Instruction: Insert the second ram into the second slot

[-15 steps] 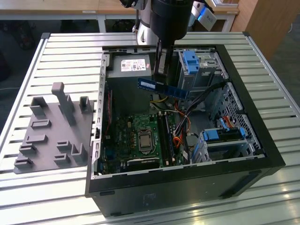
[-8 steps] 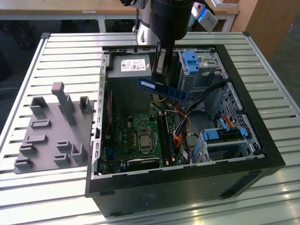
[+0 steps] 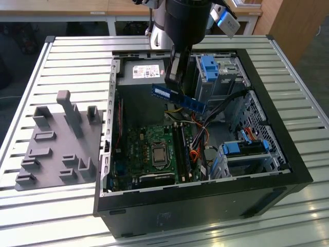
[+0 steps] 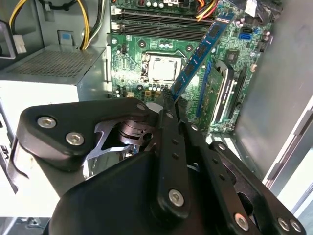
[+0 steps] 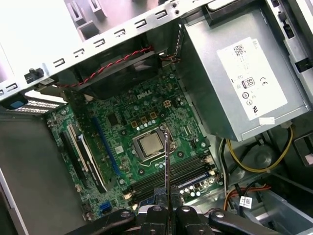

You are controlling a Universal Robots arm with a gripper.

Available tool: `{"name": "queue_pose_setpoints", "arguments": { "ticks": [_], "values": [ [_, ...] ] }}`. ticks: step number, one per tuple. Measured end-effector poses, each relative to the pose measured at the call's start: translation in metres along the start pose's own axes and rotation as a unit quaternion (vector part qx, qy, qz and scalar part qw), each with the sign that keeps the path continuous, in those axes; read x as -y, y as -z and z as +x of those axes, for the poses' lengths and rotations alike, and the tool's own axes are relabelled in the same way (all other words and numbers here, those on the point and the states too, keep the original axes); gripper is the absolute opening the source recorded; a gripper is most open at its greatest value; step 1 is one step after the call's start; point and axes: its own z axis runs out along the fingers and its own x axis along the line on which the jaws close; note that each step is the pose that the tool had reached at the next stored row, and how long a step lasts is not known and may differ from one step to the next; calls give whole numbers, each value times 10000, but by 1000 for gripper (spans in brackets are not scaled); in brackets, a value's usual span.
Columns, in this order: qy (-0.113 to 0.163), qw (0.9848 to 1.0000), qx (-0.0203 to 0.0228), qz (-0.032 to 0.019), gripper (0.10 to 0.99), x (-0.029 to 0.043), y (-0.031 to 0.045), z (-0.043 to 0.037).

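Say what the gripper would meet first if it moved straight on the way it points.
The gripper holds the ram, which would lead, probably touching the motherboard near the CPU socket and memory slots. Depth is unclear, so the exact spot is uncertain.

Open PC case (image 3: 205, 191) on slatted table (image 3: 77, 51), grey jig (image 3: 51, 173) beside

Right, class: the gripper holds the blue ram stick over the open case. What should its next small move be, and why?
Probably lower it toward the memory slots beside the processor socket: the gripper is shut on the second ram, which hangs above the motherboard, clear of every slot.
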Motion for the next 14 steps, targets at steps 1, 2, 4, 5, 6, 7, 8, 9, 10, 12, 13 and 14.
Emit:
{"name": "queue_pose_setpoints", "arguments": {
  "ticks": [1,2,4,5,6,7,8,9,10,12,13,14],
  "values": [
    [-35,10000,-3,0,137,0,0,0],
    [-74,10000,-6,1,137,0,0,0],
    [-146,9999,-11,2,137,0,-1,0],
    [-183,9998,-13,2,137,0,-1,0],
    [-219,9998,-15,2,137,0,-1,0],
    [-257,9997,-17,3,137,0,-1,0],
    [-292,9996,-18,2,137,0,-1,0],
    [-329,9995,-19,2,137,0,-1,0],
    [-366,9993,-21,2,137,0,-1,0],
    [-445,9990,-26,3,137,0,-2,0],
    [-482,9988,-28,3,137,0,-2,0],
    [-518,9987,-31,4,137,0,-2,0]
  ]
}}
